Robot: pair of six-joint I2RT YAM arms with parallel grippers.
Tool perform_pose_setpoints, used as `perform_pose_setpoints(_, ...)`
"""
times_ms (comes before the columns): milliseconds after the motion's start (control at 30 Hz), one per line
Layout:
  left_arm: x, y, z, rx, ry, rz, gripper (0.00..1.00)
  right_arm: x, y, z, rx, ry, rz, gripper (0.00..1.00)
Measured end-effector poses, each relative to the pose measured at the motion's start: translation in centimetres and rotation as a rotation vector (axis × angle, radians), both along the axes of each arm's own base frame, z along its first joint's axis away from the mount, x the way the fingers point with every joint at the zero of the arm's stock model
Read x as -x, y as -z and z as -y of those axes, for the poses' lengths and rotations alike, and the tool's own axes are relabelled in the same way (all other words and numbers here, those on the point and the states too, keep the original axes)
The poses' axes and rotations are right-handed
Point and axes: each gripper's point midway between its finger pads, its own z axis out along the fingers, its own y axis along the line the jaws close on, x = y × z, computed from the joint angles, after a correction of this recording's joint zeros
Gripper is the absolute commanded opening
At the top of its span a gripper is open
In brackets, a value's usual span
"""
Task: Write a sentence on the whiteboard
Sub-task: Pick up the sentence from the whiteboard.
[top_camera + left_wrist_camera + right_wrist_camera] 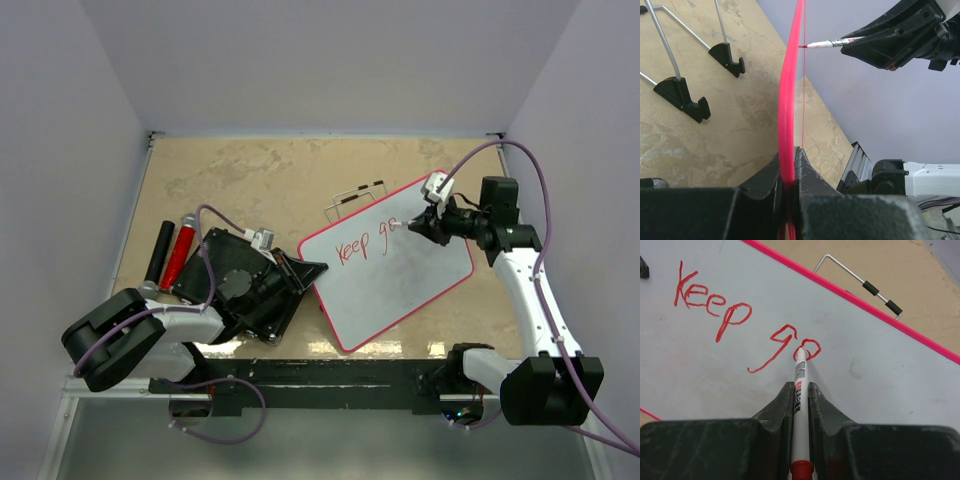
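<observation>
- Red strokes of the sentence (735,315) read "Keep go" along the upper part of the whiteboard (400,270), which sat mid-table, its long axis running from 8 o'clock to 2 o'clock in the top view.
- Right gripper (425,225) was clenched on a white, red-capped marker (800,367), whose tip touched the board at the 9 o'clock side of the "o".
- Left gripper (300,272) was clamped on the board's red rim at its 9 o'clock corner; its wrist view showed the rim edge-on between the jaws.
- Blank board lay at 3 o'clock from the tip in the right wrist view, at 2 o'clock in the top view, so the next letter probably called for travel that way, along the long axis.
- Right arm was the nearer to the writing line; the left one only steadied the board.
- Wire stand (355,195) lay just beyond the board's far rim, apart from the marker.
</observation>
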Motion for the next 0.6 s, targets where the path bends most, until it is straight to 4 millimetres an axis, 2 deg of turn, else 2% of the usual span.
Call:
perform_pose_setpoints(233, 0.0, 0.0, 0.0, 0.0, 0.002, 0.002, 0.0, -1.0, -1.2, -0.1, -0.033, 0.034, 0.029, 0.0)
perform_pose_setpoints(500, 0.1, 0.0, 0.0, 0.0, 0.004, 0.004, 0.0, -0.5, -2.8, 0.6, -0.01, 0.079, 0.089, 0.0)
perform_pose_setpoints(600, 0.1, 0.0, 0.0, 0.0, 0.004, 0.004, 0.0, -0.6, -2.7, 0.9, 0.0, 0.095, 0.09, 0.0)
